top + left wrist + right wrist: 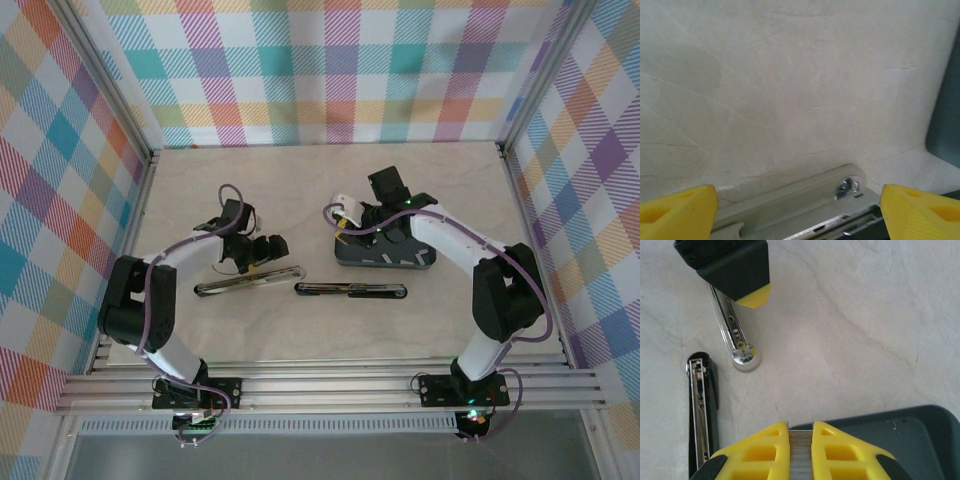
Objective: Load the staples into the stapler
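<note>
Pale-grey staples: one strip [800, 462] is pinched between the right fingers [788, 445], at the left end of the dark tray [920, 440]. At least three more strips [385, 259] lie loose on the tray floor; the exact count is hard to make out from above.

Staplers: two, both on the table [320, 170], lying end to end and apart in front of the tray. A clear-and-silver one [248, 283] is on the left. A black one [350, 290] is on the right, its metal channel facing up.

Arms: two.

Right fingers: together, clamped on the strip, whose edge shows in the slit between them.

Left fingers [262, 250]: spread wide, holding nothing, one yellow tip to each side of the pale stapler's riveted end. Whether they touch it cannot be told.

Cut off: the black stapler's lower end runs out of the right wrist view. The held strip's lower part leaves the frame between the yellow fingers.
</note>
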Tool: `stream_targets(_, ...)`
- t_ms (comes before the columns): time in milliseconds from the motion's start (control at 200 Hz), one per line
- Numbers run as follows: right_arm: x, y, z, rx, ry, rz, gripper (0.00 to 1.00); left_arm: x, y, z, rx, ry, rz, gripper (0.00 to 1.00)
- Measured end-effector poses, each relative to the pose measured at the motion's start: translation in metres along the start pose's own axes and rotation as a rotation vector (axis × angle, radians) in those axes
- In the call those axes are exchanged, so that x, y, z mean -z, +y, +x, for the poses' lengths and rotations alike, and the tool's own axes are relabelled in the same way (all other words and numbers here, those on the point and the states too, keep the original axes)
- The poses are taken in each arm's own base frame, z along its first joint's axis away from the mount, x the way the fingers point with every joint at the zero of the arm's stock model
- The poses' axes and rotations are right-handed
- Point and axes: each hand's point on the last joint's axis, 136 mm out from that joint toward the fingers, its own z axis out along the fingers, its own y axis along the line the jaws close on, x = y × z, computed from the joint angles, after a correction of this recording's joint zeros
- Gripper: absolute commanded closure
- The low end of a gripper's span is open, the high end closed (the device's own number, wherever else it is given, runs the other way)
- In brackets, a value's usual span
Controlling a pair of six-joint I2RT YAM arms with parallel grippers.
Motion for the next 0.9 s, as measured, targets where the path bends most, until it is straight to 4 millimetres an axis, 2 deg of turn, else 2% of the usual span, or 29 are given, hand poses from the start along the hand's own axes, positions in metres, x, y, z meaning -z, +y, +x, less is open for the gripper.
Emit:
stream_targets(160, -0.006, 0.016, -0.029, 0.033, -0.046, -0.052, 0.86, 0.029, -0.010, -0.028, -0.030, -0.094, 0.039, 0.14)
stream_targets(255, -0.014, 0.032, -0.043, 0.051, -0.068, -0.102, 0.86, 0.048, -0.005, -0.042, -0.028, -0.152, 0.056, 0.14)
stream_targets(415, -0.035, 0.062, -0.053, 0.071, -0.077, -0.199, 0.86, 0.077, 0.010, -0.062, -0.009, -0.234, 0.083, 0.10)
stream_targets(620, -0.070, 0.088, -0.059, 0.093, -0.076, -0.305, 0.86, 0.091, 0.030, -0.059, 0.007, -0.255, 0.097, 0.08)
stream_targets(900, -0.098, 0.093, -0.070, 0.107, -0.105, -0.378, 0.86, 0.100, 0.041, -0.045, -0.005, -0.211, 0.115, 0.07)
